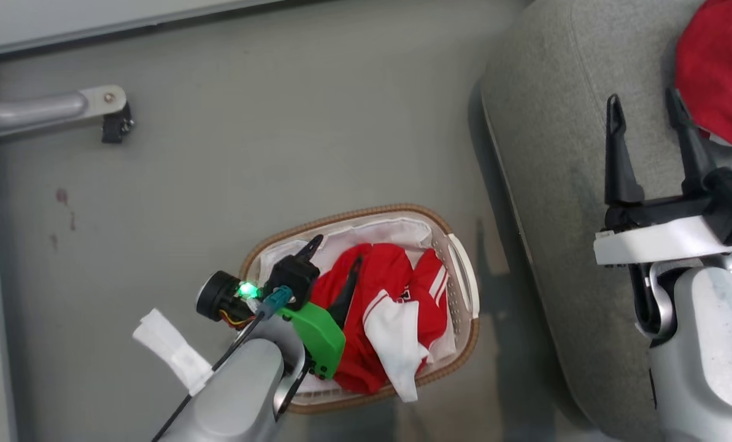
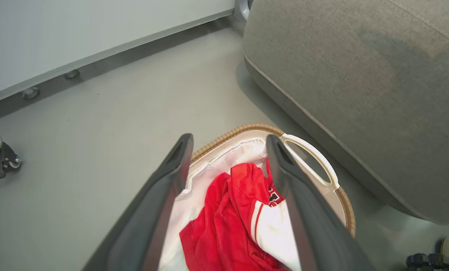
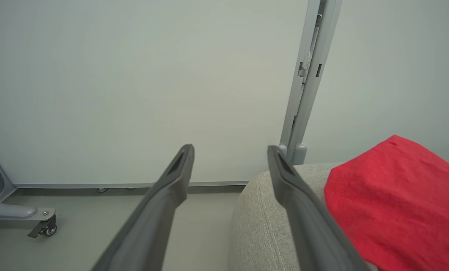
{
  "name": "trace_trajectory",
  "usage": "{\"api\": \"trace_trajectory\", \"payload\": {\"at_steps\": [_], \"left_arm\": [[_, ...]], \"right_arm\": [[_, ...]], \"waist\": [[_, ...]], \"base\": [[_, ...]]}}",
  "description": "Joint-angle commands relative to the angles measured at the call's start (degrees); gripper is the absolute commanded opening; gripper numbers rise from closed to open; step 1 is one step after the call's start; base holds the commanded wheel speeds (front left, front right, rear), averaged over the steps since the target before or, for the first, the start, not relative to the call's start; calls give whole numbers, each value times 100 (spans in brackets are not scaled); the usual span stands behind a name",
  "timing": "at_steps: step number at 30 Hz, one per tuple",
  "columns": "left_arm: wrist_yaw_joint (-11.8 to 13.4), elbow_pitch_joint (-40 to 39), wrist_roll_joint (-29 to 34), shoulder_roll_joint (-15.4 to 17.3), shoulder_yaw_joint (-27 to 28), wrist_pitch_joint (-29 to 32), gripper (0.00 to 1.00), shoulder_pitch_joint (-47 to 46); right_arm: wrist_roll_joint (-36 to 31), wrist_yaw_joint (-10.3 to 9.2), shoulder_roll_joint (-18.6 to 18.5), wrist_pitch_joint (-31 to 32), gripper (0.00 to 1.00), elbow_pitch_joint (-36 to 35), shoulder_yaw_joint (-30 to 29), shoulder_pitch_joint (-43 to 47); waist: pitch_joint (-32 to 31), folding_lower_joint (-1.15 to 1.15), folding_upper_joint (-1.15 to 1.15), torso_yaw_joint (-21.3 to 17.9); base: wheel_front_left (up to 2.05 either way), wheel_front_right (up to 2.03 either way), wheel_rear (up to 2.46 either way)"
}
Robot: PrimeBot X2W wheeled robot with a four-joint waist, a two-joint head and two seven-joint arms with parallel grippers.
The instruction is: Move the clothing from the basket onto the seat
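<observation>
Head view, left gripper (image 1: 337,252): jaws wide apart and holding nothing, poised over the basket (image 1: 464,270), with one finger above the white liner (image 1: 396,236) and the other above the jersey (image 1: 384,288).
Head view, jersey: crumpled inside the basket, with a white-striped sleeve draped toward the near rim.
Head view, basket edge: the right handle lies near the seat (image 1: 556,123), with a strip of floor (image 1: 280,123) between them.
Head view, right gripper (image 1: 643,98): fingers spread and empty, above the seat's cushion and just beside the plain red garment (image 1: 718,73).
Head view, open room: bare floor runs left to a castered leg (image 1: 46,110).
Left wrist view, left gripper (image 2: 229,141): fingers wide, framing the jersey (image 2: 228,218) below; whether they touch it I cannot tell.
Left wrist view, edges: the basket's woven rim (image 2: 243,130) sits ahead, and the seat's rounded side (image 2: 359,94) is close on the right.
Right wrist view, right gripper (image 3: 230,150): jaws open around nothing.
Right wrist view, plain red garment (image 3: 397,195): lying on the seat (image 3: 262,218), near its rounded corner.
Right wrist view, open room: floor to the left, wall ahead, and a grey post (image 3: 307,75) behind the seat.
</observation>
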Motion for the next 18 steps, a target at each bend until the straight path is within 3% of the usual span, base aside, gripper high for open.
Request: {"api": "trace_trajectory", "payload": {"at_steps": [1, 11, 18], "left_arm": [[-25, 224, -53, 44, -166, 66, 100, -277], [-48, 1351, -241, 45, -1296, 387, 100, -963], [-50, 1851, -464, 44, -1601, 421, 100, -1370]], "right_arm": [[2, -6, -11, -12, 100, -137, 20, -169], [244, -6, -9, -12, 100, -637, 284, -577], [385, -6, -10, -12, 100, -848, 388, -742]], "waist": [[1089, 0, 0, -513], [2066, 0, 0, -931], [2561, 0, 0, -1102]], "base": [[0, 0, 0], [0, 0, 0], [0, 0, 0]]}}
